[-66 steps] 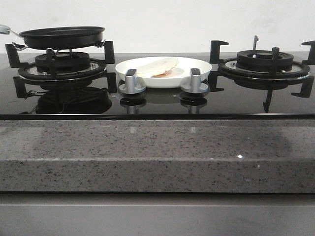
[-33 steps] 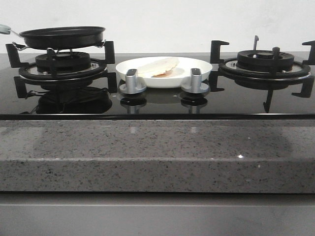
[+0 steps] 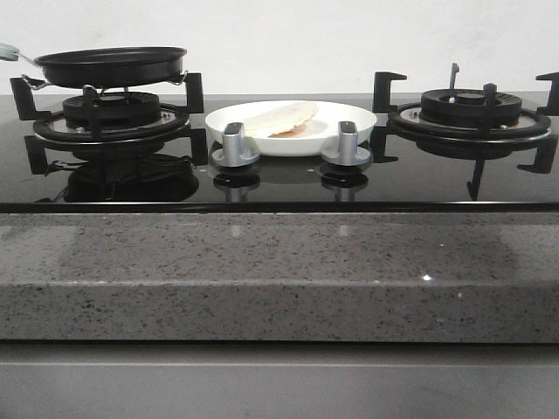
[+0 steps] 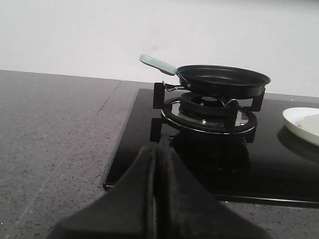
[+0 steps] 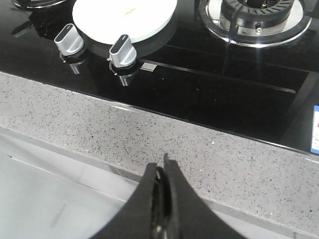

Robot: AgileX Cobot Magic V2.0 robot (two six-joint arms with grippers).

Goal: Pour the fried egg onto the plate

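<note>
The fried egg (image 3: pixel 281 117) lies folded on the white plate (image 3: pixel 354 118), which rests on the hob between the two burners, behind two silver knobs. In the right wrist view the plate (image 5: pixel 149 20) shows from above. A black frying pan (image 3: pixel 112 65) with a pale green handle (image 4: pixel 157 63) sits on the left burner. My left gripper (image 4: pixel 154 152) is shut with nothing in it, low over the hob's front left corner, short of the pan (image 4: pixel 222 79). Over the counter's front edge my right gripper (image 5: pixel 162 164) is shut and holds nothing. Neither gripper shows in the front view.
Two silver knobs (image 3: pixel 234 145) (image 3: pixel 347 143) stand in front of the plate. The right burner (image 3: pixel 470 109) has raised black pan supports. A speckled grey stone counter (image 3: pixel 279 262) runs along the front and to the left of the hob (image 4: pixel 55 129).
</note>
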